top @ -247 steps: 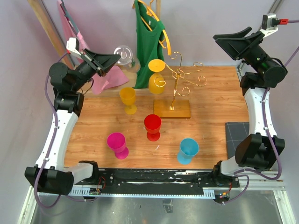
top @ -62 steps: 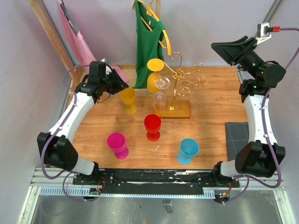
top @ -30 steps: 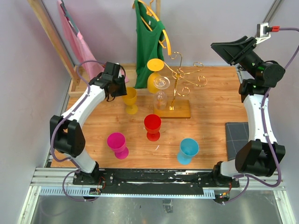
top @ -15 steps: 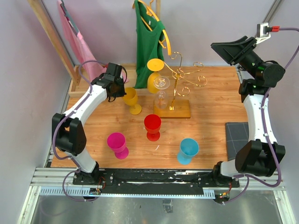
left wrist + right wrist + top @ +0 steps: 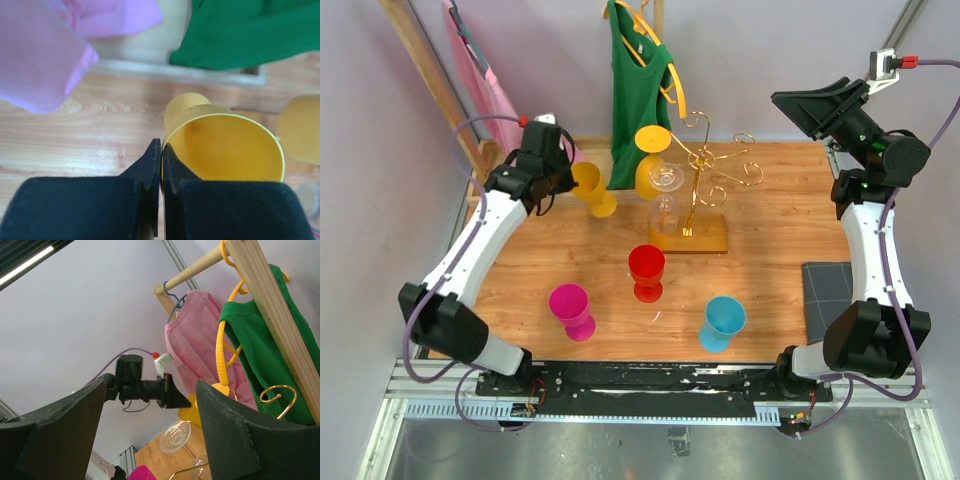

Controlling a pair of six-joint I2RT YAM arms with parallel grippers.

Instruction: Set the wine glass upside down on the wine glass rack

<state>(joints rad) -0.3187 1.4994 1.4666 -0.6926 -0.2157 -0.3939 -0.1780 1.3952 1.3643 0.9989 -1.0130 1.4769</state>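
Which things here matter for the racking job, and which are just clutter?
Job: yellow wine glass, left gripper holding it, gold wine glass rack.
Lying about: red glass, pink glass, blue glass, green top, pink garment.

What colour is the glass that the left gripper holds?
The glass is yellow; the left wrist view shows it best.

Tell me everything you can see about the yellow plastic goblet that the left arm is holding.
The yellow opaque plastic-looking goblet has a wide round bowl, a stem and foot. The left tool pinches its rim, one finger inside, one outside. It leans, mouth toward the arm, foot down toward the wooden table at far left. The foot is clear of the wood.
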